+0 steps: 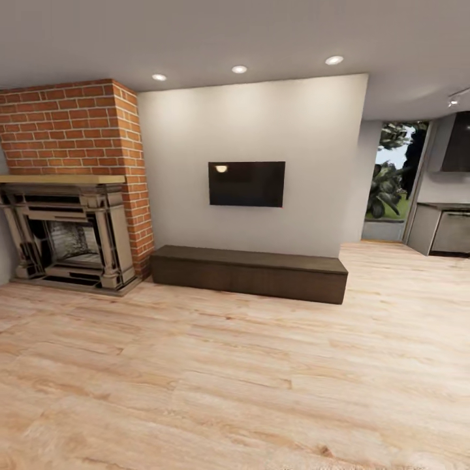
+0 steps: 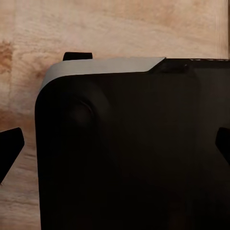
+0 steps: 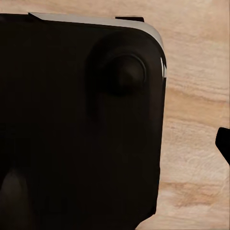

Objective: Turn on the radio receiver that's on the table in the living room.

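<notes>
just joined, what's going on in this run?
Nothing is being handled yet. The head view looks across a wood floor at a wall with a dark TV above a long low bench, and a brick fireplace to the left. No radio or grey table is in sight here, so the robot seems to be on its way. Both wrist views look down over the robot's dark body at the floor.
</notes>
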Tool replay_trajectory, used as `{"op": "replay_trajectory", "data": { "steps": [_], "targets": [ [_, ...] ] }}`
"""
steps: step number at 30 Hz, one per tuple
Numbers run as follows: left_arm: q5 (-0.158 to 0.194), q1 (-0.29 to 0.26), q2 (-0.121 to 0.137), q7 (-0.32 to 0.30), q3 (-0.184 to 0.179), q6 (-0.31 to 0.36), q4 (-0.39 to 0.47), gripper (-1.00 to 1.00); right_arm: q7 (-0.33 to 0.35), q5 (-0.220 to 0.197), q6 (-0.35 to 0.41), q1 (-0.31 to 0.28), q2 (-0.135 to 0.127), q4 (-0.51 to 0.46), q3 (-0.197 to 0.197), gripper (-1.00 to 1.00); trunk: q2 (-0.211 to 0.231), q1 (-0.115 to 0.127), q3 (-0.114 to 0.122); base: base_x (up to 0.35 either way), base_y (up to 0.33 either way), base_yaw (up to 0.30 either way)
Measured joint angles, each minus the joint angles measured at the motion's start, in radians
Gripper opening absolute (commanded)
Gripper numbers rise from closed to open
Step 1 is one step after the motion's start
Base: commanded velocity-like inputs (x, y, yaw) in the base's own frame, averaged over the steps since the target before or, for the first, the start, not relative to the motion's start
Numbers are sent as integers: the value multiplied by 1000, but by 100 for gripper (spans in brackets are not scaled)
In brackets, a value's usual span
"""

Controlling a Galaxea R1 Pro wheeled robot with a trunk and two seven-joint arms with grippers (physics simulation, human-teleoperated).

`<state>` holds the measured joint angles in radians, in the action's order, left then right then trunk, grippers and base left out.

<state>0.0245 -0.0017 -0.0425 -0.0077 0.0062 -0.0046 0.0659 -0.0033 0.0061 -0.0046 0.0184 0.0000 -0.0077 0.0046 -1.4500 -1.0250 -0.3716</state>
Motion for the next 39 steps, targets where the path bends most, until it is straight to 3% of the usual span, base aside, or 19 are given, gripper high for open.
{"op": "replay_trajectory", "data": {
  "steps": [16, 39],
  "targets": [
    [0, 0, 0, 0, -1, 0, 0, 100, -1, 0, 1, 0, 0, 0, 0, 100, 0, 0, 0, 20, 0, -232],
    [0, 0, 1, 0, -2, 2, 0, 100, -1, 0, 0, 0, 0, 0, 0, 100, 0, 0, 0, 306, 0, 0]
  ]
}}
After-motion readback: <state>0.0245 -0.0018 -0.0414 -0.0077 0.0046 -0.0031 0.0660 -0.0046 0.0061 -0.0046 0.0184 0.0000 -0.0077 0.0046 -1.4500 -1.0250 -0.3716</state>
